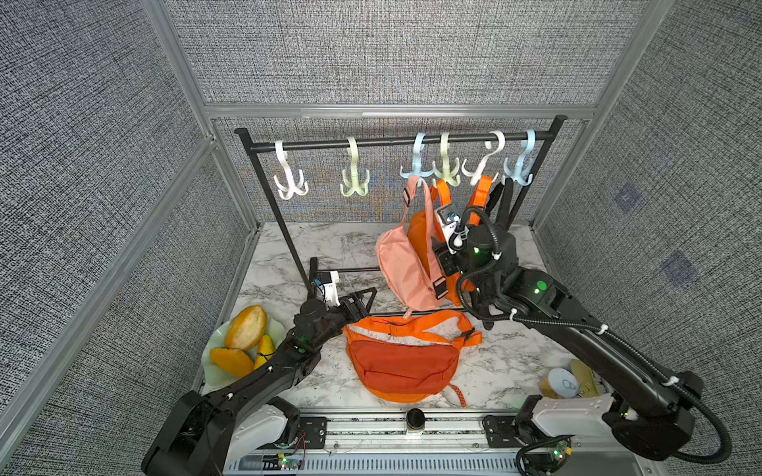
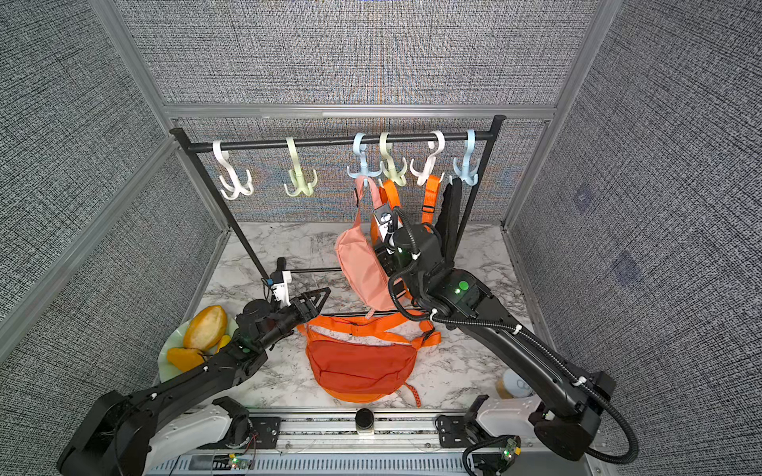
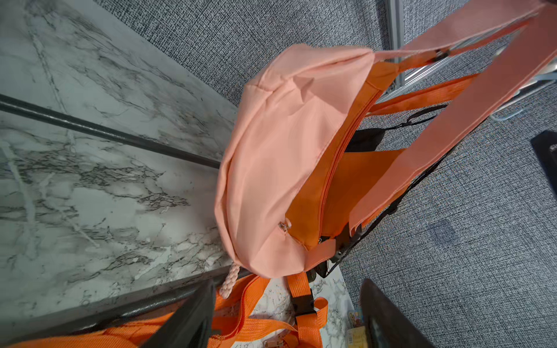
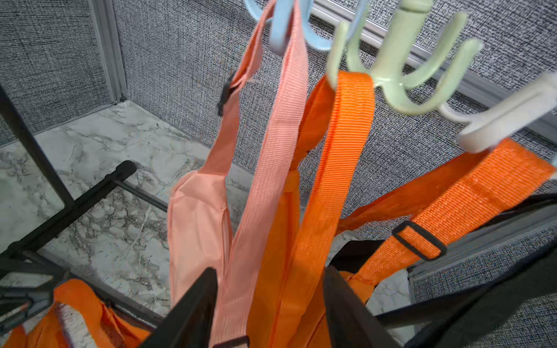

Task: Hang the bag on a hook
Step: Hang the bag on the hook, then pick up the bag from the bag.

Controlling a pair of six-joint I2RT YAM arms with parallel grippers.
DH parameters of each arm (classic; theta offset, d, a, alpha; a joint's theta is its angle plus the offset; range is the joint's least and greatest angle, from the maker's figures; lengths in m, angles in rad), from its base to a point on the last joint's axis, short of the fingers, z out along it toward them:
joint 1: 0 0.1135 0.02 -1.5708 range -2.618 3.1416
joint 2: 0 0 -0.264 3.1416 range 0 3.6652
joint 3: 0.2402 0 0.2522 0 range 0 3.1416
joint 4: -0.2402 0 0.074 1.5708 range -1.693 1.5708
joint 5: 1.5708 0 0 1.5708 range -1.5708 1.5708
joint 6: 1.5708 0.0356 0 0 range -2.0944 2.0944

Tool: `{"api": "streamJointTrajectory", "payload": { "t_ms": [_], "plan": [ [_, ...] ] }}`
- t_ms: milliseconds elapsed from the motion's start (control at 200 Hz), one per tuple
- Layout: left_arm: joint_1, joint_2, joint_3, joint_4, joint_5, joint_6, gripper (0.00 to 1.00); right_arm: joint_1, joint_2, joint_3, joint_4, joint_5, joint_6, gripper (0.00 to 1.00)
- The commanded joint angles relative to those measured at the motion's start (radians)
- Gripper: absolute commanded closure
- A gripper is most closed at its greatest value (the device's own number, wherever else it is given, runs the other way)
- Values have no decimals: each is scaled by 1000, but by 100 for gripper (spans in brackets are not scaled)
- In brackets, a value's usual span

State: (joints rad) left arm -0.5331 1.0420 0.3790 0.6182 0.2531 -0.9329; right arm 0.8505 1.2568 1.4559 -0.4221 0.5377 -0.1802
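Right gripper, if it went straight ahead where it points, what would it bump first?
Probably the pink strap on the blue hook; it runs between the open jaws of the right gripper.

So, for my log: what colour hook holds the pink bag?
Light blue hook, clearest in the right wrist view.

peach bag (image 1: 400, 263) | orange bag (image 1: 404, 362) | tbl (image 1: 515, 358) wht/gry marble | rack (image 1: 371, 143) blk | walls (image 1: 371, 53) gry weave

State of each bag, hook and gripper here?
Pink fabric waist bag: hanging by strap from pale blue plastic hook
Orange fabric waist bag: lying flat on marble table, unhung
Left gripper: jaws open, empty
Right gripper: jaws open, pink strap loose between them
White plastic hook, leftmost on black rail: empty
Pale green plastic hook beside it: empty
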Motion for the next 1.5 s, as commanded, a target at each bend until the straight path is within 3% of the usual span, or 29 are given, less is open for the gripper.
{"api": "streamJointTrajectory", "payload": {
  "t_ms": [0,170,300,535,690,986,1221,1311,1361,1436,1491],
  "plan": [
    [13,-66,23,-111,-16,70,24,50,-42,-40,-49,42,-6,32],
    [64,-192,1,-220,-36,105,23,130,-110,-140,-171,-142,58,19],
    [137,-247,-58,-216,-1,86,22,180,-92,-182,-285,-300,115,16],
    [326,-234,-213,17,178,-94,22,278,21,-213,-373,-516,176,13],
    [366,-249,-226,47,222,-100,22,372,173,-199,-385,-538,201,13],
    [367,-537,-97,-413,72,116,22,437,463,-152,-446,-436,227,14],
    [366,-628,-46,-541,40,163,22,438,556,-155,-419,-432,236,18],
    [367,-635,-38,-549,39,166,22,440,578,-159,-426,-424,234,23],
    [367,-635,-33,-549,38,166,22,439,585,-157,-433,-427,233,32],
    [367,-635,-26,-549,41,167,22,440,580,-146,-443,-430,234,69],
    [367,-635,-19,-549,43,169,22,439,565,-141,-442,-429,235,86]
  ]
}}
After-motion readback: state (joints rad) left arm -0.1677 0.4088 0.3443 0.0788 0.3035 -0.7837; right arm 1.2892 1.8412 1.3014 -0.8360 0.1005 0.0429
